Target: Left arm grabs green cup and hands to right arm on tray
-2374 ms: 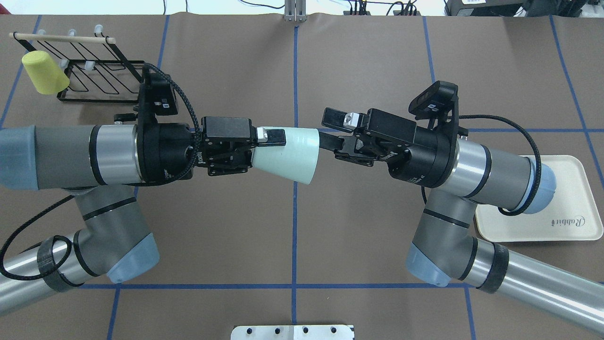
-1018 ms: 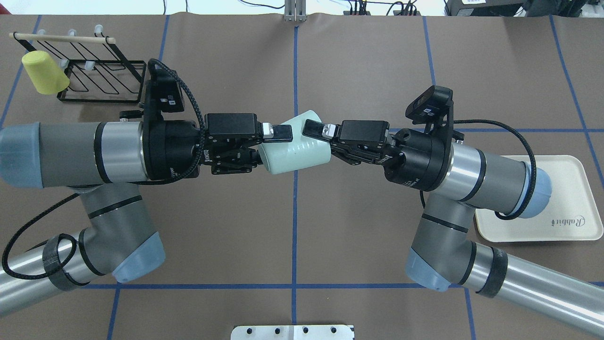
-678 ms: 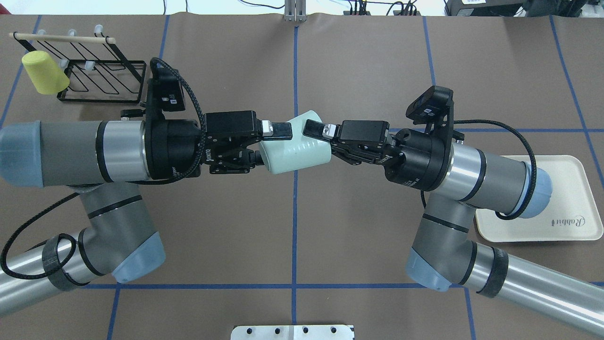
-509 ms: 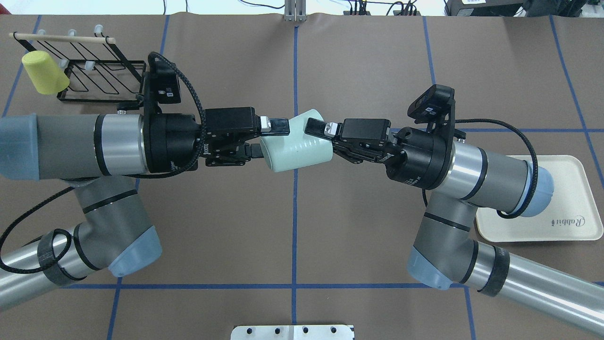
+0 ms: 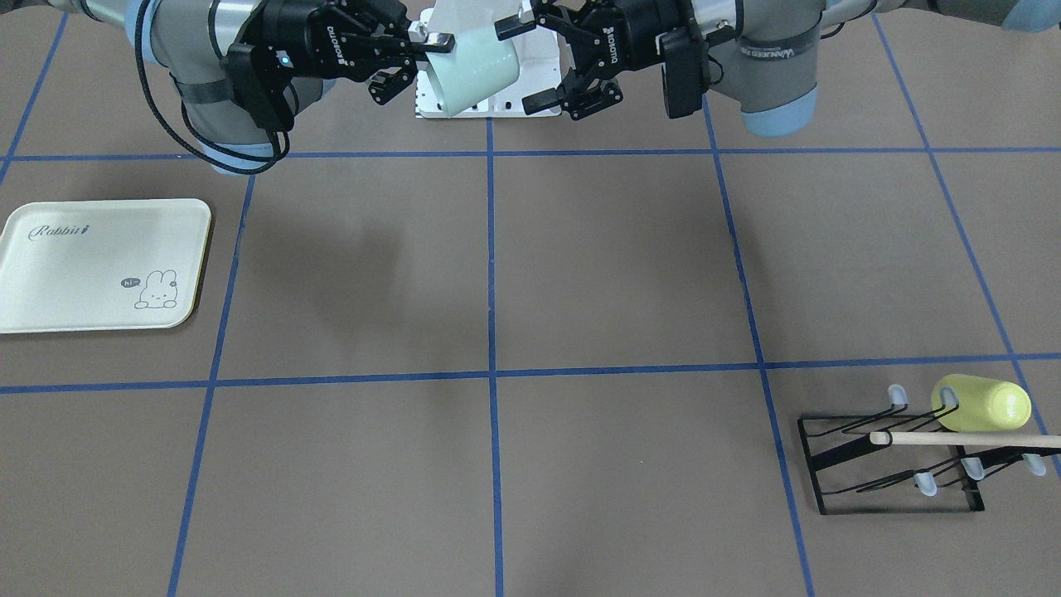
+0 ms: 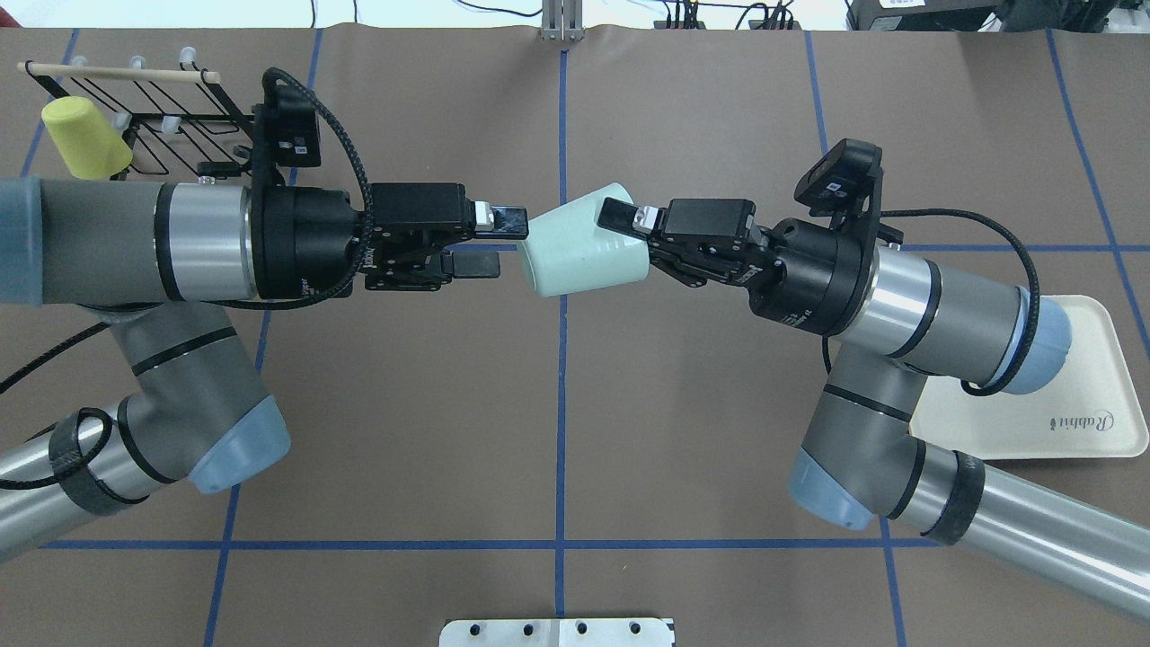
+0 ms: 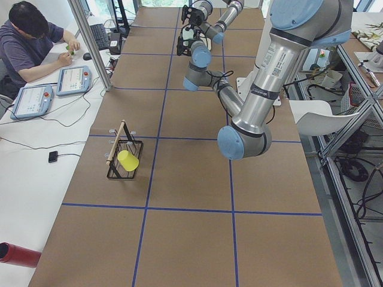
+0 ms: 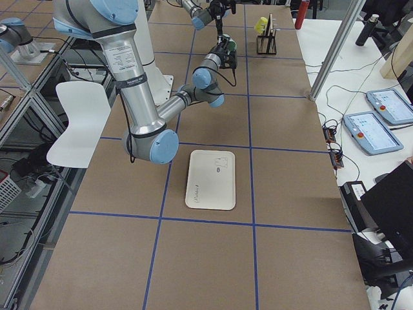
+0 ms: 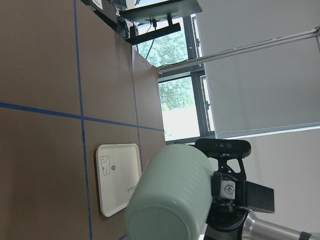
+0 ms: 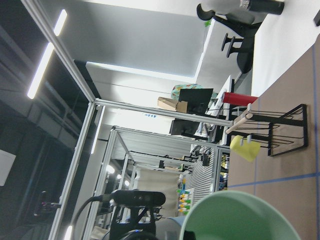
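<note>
The pale mint-green cup hangs in mid-air over the table's centre line, lying on its side. My right gripper is shut on its rim end, one finger outside the wall on top; the other is hidden. My left gripper is open and empty, just left of the cup's base with a small gap. In the front-facing view the cup sits between the right gripper and the open left gripper. The left wrist view shows the cup's base. The cream tray lies at the right, partly under my right arm.
A black wire rack with a wooden rod stands at the far left and carries a yellow-green cup. A white mounting plate sits at the near edge. The tray holds nothing. An operator sits at a side desk.
My left gripper has opened, let go of the cup and drawn back to the left. My right gripper closed on the cup's rim and now holds it alone, shifted slightly right.
</note>
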`<control>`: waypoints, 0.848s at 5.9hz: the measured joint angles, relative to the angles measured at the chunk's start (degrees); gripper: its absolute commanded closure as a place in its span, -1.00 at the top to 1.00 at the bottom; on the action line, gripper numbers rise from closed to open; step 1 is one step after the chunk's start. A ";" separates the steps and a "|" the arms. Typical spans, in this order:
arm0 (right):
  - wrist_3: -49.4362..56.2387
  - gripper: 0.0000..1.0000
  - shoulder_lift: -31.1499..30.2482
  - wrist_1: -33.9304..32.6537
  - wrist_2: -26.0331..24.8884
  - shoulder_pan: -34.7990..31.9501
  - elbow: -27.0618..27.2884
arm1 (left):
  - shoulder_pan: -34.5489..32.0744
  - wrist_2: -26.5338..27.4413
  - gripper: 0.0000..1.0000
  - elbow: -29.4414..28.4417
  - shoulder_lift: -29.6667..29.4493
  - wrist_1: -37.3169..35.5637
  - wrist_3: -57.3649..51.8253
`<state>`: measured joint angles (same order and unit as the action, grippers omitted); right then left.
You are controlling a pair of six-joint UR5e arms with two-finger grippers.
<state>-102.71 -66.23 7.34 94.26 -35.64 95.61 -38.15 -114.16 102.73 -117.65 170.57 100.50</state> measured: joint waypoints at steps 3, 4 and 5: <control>1.52 -1.00 -0.26 -22.91 15.95 -13.64 0.53 | -0.03 0.48 1.00 -0.66 2.12 -0.56 -0.18; 4.61 -1.00 -0.44 -30.73 21.43 -18.09 1.00 | -0.16 0.51 1.00 -0.70 2.60 -3.36 -1.40; 10.39 -1.00 -0.77 -40.99 24.11 -21.10 2.35 | -0.32 0.52 1.00 -0.55 2.73 -8.86 -4.81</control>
<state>-92.32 -67.00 -33.64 118.37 -56.75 97.96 -38.47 -113.65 102.19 -114.92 161.70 95.69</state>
